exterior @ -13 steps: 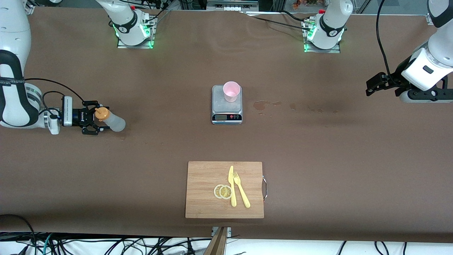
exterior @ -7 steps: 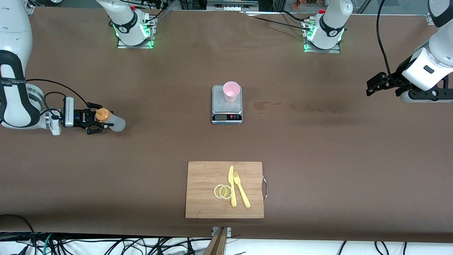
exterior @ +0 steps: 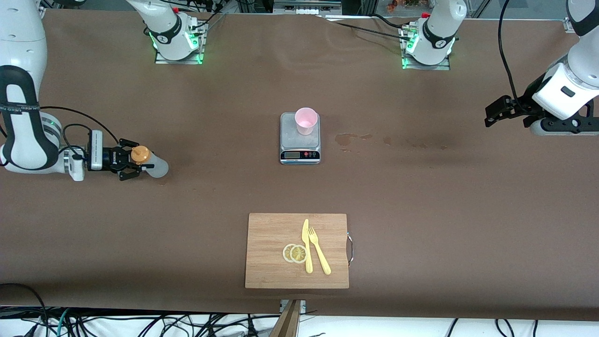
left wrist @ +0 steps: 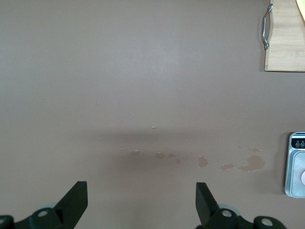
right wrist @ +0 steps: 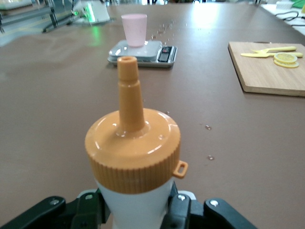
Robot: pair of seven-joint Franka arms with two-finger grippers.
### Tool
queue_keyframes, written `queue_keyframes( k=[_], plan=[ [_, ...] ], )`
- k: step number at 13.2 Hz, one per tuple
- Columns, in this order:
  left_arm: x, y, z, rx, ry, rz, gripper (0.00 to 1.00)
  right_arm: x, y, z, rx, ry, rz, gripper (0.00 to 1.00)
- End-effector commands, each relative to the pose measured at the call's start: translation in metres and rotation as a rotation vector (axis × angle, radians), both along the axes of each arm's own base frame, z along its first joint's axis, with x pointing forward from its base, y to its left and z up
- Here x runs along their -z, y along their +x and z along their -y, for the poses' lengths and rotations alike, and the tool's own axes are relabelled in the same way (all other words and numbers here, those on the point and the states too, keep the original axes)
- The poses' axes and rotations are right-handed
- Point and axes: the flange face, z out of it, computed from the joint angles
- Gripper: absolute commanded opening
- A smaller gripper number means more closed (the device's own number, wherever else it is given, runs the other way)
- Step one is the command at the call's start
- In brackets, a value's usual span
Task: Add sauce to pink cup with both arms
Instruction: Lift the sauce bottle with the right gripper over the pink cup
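The sauce bottle (exterior: 153, 165), whitish with an orange nozzle cap, stands near the right arm's end of the table. My right gripper (exterior: 134, 163) reaches in sideways and is shut on its body just under the cap. In the right wrist view the bottle (right wrist: 133, 148) fills the space between the fingers (right wrist: 182, 210). The pink cup (exterior: 306, 120) stands upright on the grey kitchen scale (exterior: 299, 146) mid-table, and also shows in the right wrist view (right wrist: 134, 29). My left gripper (exterior: 491, 114) waits in the air over the left arm's end of the table, open and empty (left wrist: 141, 200).
A wooden cutting board (exterior: 271, 252) with a yellow knife, a fork and lemon slices lies nearer the front camera than the scale. Stains (exterior: 346, 138) mark the cloth beside the scale, toward the left arm's end.
My right gripper's fingers have closed from wide open onto the sauce bottle, which shifted slightly. The left arm has barely moved.
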Motion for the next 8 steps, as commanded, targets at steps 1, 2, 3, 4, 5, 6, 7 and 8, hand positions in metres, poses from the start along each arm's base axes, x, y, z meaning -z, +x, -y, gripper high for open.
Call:
queue_keyframes(
  k=[1,2,3,4,5,6,7,8],
  plan=[
    [-0.007,0.001,-0.004,0.002,0.022,0.002,1.0,-0.05,0.017,-0.035,-0.004,-0.141,0.016,0.0],
    [-0.008,0.0,-0.004,0.002,0.022,0.004,1.0,-0.065,0.024,-0.051,0.0,-0.193,0.024,0.0],
    [-0.008,0.0,-0.005,0.001,0.022,0.004,1.0,-0.075,0.027,-0.067,-0.006,-0.242,0.012,0.0],
    [-0.008,0.0,-0.005,0.001,0.022,0.004,1.0,-0.094,0.03,-0.084,-0.009,-0.316,0.008,0.0],
    [-0.008,0.0,-0.005,-0.001,0.022,0.004,1.0,-0.112,0.031,-0.108,-0.011,-0.386,-0.01,0.0],
    [-0.009,0.0,-0.011,-0.01,0.022,0.005,1.0,-0.127,0.031,-0.13,0.004,-0.461,-0.044,0.0],
    [-0.01,0.001,-0.015,-0.018,0.02,0.01,1.0,-0.142,0.03,-0.149,0.016,-0.526,-0.067,0.0],
    [-0.01,0.0,-0.014,-0.016,0.02,0.008,1.0,-0.154,0.03,-0.169,0.029,-0.588,-0.082,0.0]
  ],
)
